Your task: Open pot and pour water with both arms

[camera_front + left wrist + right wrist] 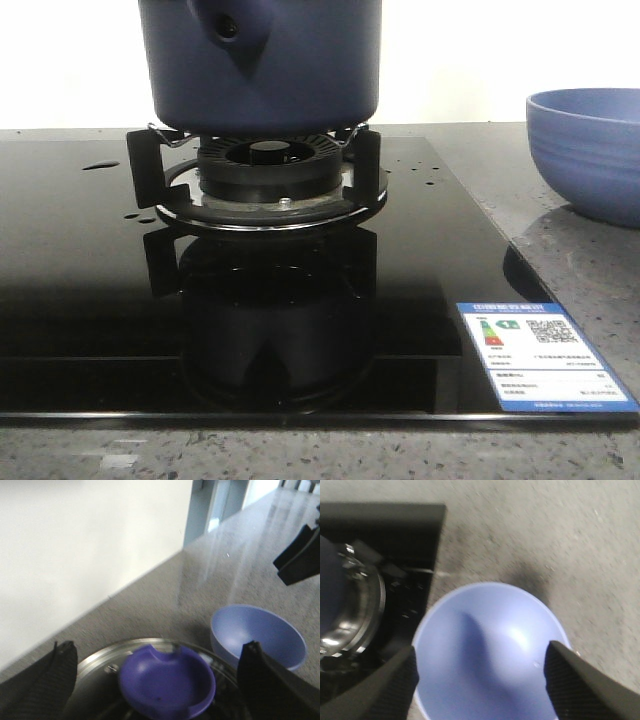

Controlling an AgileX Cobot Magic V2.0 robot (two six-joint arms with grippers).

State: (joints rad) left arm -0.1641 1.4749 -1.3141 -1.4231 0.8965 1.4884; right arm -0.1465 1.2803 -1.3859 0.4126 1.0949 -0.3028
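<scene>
Your pot (pixel 260 65) sits on the burner (pixel 268 180) at the back middle of the hob (pixel 80 300), lid still on, while both grippers, left (pixel 155 680) over the lid (pixel 167 680) and right (pixel 480 680) over the bowl (pixel 490 655), hang spread and empty, probably ready for lifting and pouring.

The pot (pixel 262 62) sits on the burner stand (pixel 258 180) at the middle of the stove top (pixel 90 290), its stub (pixel 228 28) facing forward. The stove top lies on the counter (pixel 590 290). The bowl (pixel 588 152) stands on the counter to the right, clear of the stove. A label (pixel 543 354) lies on the stove's front right corner. Drops of water (pixel 100 165) lie left of the burner.
</scene>
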